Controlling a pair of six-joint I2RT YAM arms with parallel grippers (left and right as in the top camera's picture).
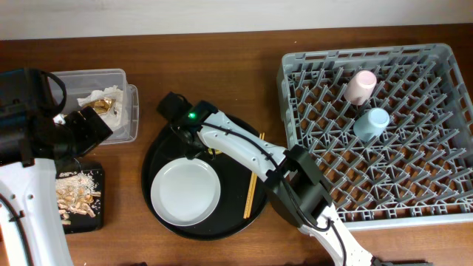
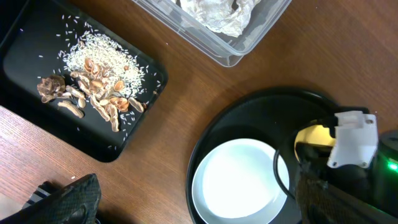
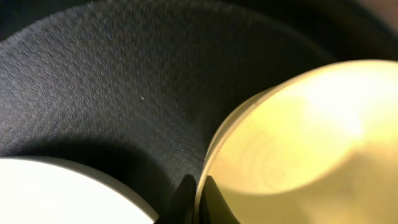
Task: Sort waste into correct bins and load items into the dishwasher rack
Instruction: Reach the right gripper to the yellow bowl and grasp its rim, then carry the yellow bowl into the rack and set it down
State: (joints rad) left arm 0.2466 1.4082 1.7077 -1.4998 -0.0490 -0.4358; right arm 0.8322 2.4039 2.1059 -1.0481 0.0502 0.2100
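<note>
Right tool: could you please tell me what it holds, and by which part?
The right tool pinches the small yellow dish by its rim.

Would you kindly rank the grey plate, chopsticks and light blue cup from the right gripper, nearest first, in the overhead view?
1. Grey plate, beside the right gripper on the round tray.
2. Chopsticks, on the tray's edge toward the rack.
3. Light blue cup, inside that rack.
</note>
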